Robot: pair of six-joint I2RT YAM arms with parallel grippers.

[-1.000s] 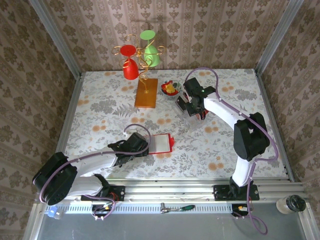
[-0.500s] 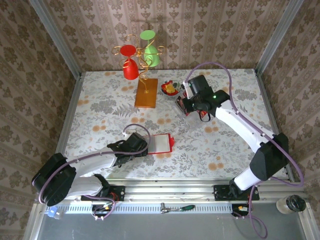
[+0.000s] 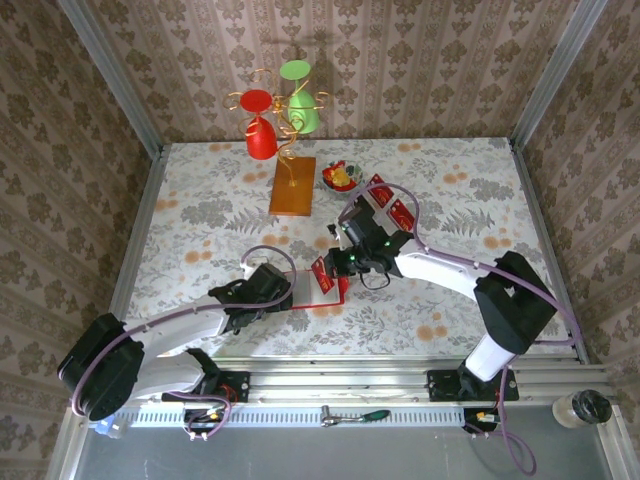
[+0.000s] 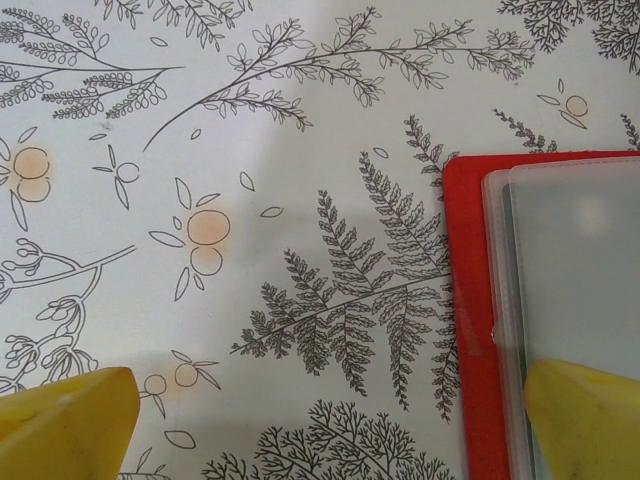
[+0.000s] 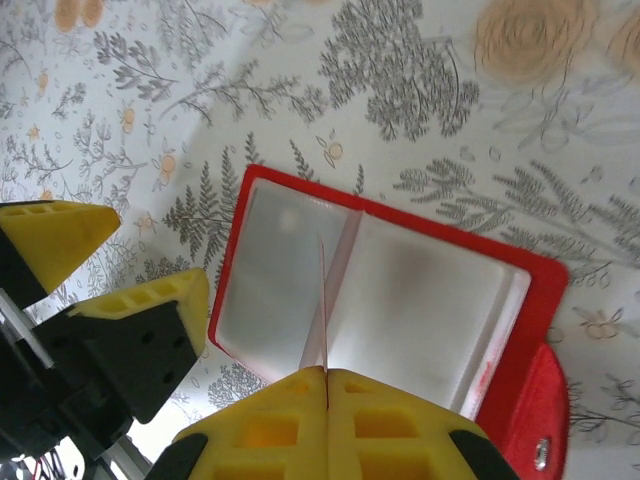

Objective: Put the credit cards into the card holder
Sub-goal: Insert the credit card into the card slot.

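Top external, table (image 3: 200, 230): covered in a flower-print cloth, with both arms reaching in from the near edge.
Top external, card holder (image 3: 318, 298): lies open and flat close to the near edge, about midway along it, partly hidden by the two grippers.
Top external, left gripper (image 3: 283, 297): low at the holder's left side; its fingers are hard to make out from here.
Top external, right gripper (image 3: 332, 268): above the holder's far part, carrying a red credit card (image 3: 322, 277).
Top external, clear tray (image 3: 390, 205): right of the table's middle, well apart from the holder, with the other credit cards (image 3: 381, 194) in it.
Top external, cup stand (image 3: 292, 185): near the far edge, with a small bowl (image 3: 340, 178) just beside its wooden base.
Left wrist, left gripper (image 4: 320, 430): jaws wide apart, with one yellow fingertip (image 4: 60, 425) over bare cloth and the other over the holder's frosted sleeve.
Left wrist, card holder (image 4: 462, 330): a red border with pale sleeves stacked on it.
Right wrist, right gripper (image 5: 326, 400): fingers pressed together and clamped on the credit card (image 5: 323, 310), which shows edge-on as a thin line.
Right wrist, card holder (image 5: 545, 275): open below the card, a red rim around pale sleeves, with a snap tab (image 5: 535, 425) at one end. I cannot tell whether the card touches it.
Right wrist, left gripper (image 5: 160, 252): jaws apart, with one fingertip at the holder's edge.
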